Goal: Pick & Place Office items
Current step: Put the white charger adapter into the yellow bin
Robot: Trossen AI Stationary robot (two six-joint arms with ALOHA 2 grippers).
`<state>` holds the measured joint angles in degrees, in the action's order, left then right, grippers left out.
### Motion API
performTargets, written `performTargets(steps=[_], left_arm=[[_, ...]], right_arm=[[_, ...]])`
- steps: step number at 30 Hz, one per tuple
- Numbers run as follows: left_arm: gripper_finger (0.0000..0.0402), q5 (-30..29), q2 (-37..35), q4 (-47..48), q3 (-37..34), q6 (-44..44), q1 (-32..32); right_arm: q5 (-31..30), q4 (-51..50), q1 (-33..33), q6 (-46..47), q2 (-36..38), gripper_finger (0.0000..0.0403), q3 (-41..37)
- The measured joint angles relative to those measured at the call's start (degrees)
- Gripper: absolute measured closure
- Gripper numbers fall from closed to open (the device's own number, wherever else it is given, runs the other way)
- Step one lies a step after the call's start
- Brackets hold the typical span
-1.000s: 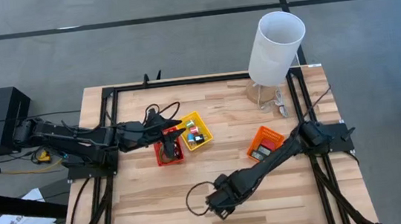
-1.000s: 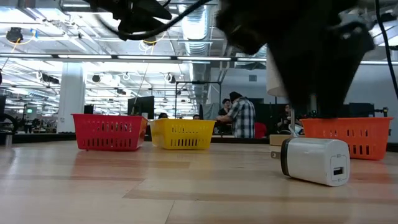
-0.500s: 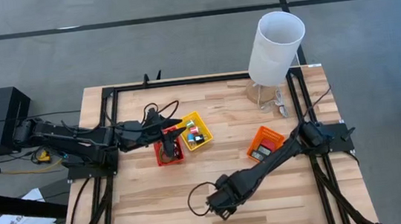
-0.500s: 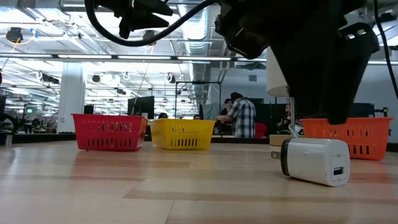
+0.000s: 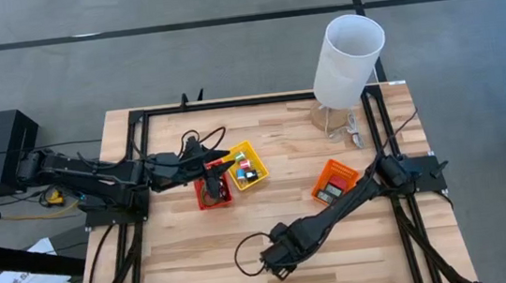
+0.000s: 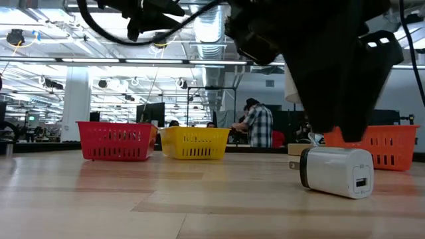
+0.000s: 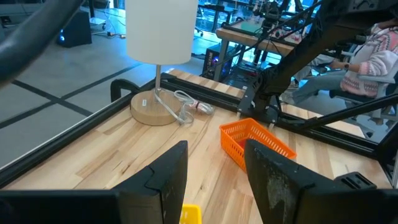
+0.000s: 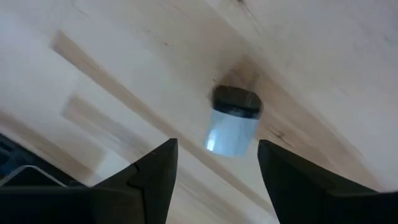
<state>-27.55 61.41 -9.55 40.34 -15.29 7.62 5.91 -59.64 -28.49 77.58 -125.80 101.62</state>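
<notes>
The pale wooden worktop [image 5: 189,252] is lying inside a black frame on grey floor. The right gripper [image 5: 284,270], jaws wide, is hovering over a white charger block [image 6: 334,171] near the front edge. The left gripper [image 5: 232,160], jaws parted and empty, is hanging above the red tray [image 5: 213,191].

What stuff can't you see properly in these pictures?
- White charger block: the right end effector hides it in the high view.
- Items in the red tray and yellow tray: low view, walls hide them.
- Items in the orange tray: high view, too small to name.
</notes>
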Motion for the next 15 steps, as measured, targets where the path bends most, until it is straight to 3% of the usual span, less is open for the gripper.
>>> performTargets(steps=[15], left_arm=[[0.0247,0.0,0.0,-0.5,0.0,0.0,0.0]], right_arm=[[0.5,1.0,0.1,2.0,-2.1,0.0188,-0.1]])
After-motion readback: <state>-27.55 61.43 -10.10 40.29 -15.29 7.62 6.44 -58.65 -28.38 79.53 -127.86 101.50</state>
